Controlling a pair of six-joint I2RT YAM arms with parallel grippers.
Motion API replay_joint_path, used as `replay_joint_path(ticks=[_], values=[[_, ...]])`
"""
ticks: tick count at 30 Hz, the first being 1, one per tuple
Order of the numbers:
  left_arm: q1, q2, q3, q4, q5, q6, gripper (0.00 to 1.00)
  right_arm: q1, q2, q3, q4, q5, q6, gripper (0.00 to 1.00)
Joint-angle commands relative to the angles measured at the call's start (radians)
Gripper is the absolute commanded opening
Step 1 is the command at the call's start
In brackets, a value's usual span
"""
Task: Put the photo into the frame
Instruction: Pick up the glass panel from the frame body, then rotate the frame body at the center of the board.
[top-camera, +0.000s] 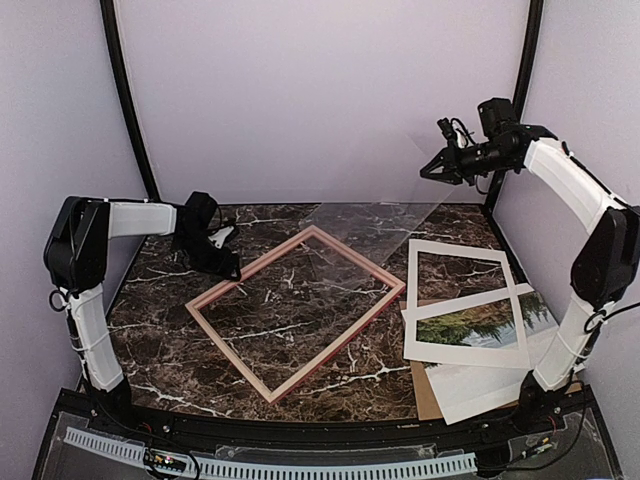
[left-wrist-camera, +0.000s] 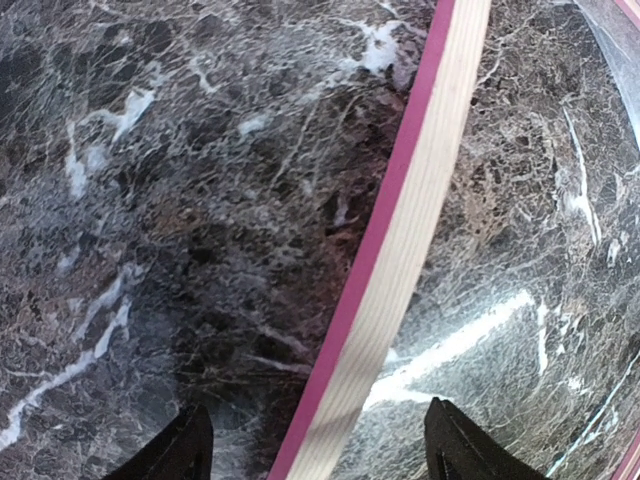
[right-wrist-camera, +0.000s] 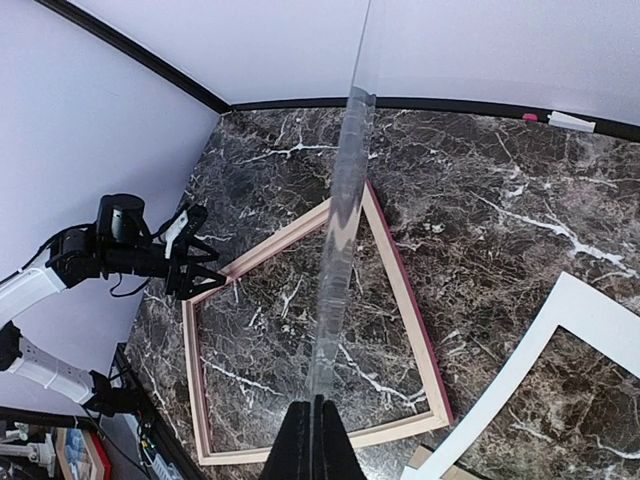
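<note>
Pink-red frame (top-camera: 250, 269) flat on marble table (top-camera: 180, 350); right gripper (top-camera: 425, 172) pinches clear sheet (top-camera: 385, 215).

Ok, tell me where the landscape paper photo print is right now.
In the top view, the landscape paper photo lies flat on the right, partly under the white window mat board, just right of the pink-red wooden frame.

We see a dark marble table (top-camera: 340, 385) with thin white lines in it. The frame (top-camera: 252, 268) lies flat in the middle, turned like a diamond. On the right lies a white board (top-camera: 455, 246) with a window. Near the front right corner, a brown board (top-camera: 422, 395) peeks out from under white paper (top-camera: 475, 392).
</note>
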Motion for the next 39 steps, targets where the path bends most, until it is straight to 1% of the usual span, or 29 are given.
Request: replay_joint_path(ticks=[1,3,6,10,11,14,16,21,24,29,34,36,38,39], values=[[-0.038,0.008,0.032,0.014,-0.023,0.037,0.72,0.004,-0.042,-0.035,0.064,-0.038,0.004,0.0],[-0.046,0.025,0.038,0.007,-0.064,0.029,0.67,0.005,-0.049,-0.042,0.066,-0.043,0.004,0.0],[-0.053,0.049,0.04,0.003,-0.112,0.016,0.63,0.004,-0.065,-0.056,0.07,-0.045,0.005,0.0],[-0.053,0.065,0.038,-0.015,-0.146,-0.005,0.53,0.006,-0.082,-0.066,0.074,-0.051,0.009,0.0],[-0.053,0.067,0.036,-0.018,-0.149,-0.015,0.49,0.006,-0.085,-0.065,0.071,-0.05,0.009,0.0],[-0.053,0.054,0.024,-0.034,-0.164,-0.055,0.44,0.005,-0.091,-0.055,0.06,-0.048,0.004,0.0],[-0.053,0.031,-0.01,-0.03,-0.168,-0.109,0.42,0.006,-0.088,-0.044,0.048,-0.045,0.001,0.0],[-0.053,-0.071,-0.189,0.022,-0.15,-0.269,0.39,0.006,-0.08,-0.029,0.038,-0.043,-0.003,0.0],[-0.053,-0.126,-0.299,0.069,-0.134,-0.337,0.34,0.007,-0.071,-0.027,0.044,-0.046,0.0,0.0],[-0.053,-0.221,-0.406,0.127,-0.105,-0.445,0.26,0.016,-0.05,-0.013,0.043,-0.048,0.004,0.0],[-0.057,-0.307,-0.517,0.17,-0.042,-0.542,0.24,0.029,-0.023,0.029,0.01,-0.047,-0.011,0.0],[-0.067,-0.352,-0.552,0.178,-0.025,-0.564,0.27,0.037,-0.009,0.054,-0.013,-0.047,-0.022,0.0],[-0.071,-0.394,-0.569,0.174,-0.021,-0.567,0.34,0.051,-0.001,0.077,-0.037,-0.047,-0.036,0.0],[-0.072,-0.42,-0.569,0.166,-0.023,-0.564,0.42,0.062,0.003,0.092,-0.054,-0.047,-0.05,0.0]])
